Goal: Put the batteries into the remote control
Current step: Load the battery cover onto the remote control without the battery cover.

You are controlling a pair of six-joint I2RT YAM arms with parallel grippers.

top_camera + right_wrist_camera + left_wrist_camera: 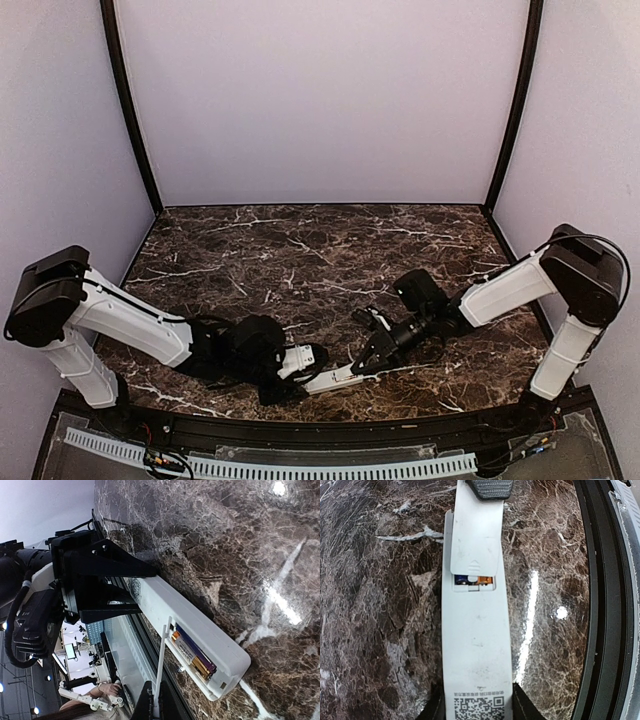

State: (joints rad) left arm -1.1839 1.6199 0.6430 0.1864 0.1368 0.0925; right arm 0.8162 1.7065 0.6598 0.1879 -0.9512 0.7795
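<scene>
Partly hiding the batteries (472, 580), the cover (476, 535) is pinched by the right gripper (156, 702); the left gripper (477, 706) clamps the remote control (476, 645).

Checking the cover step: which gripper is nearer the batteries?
Right. The right gripper pinches the battery cover just beside the batteries; the left gripper clamps the opposite, labelled end of the remote control.

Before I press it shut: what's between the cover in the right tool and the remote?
The batteries, seated in the open compartment between cover and remote control; right wrist view shows it.
</scene>
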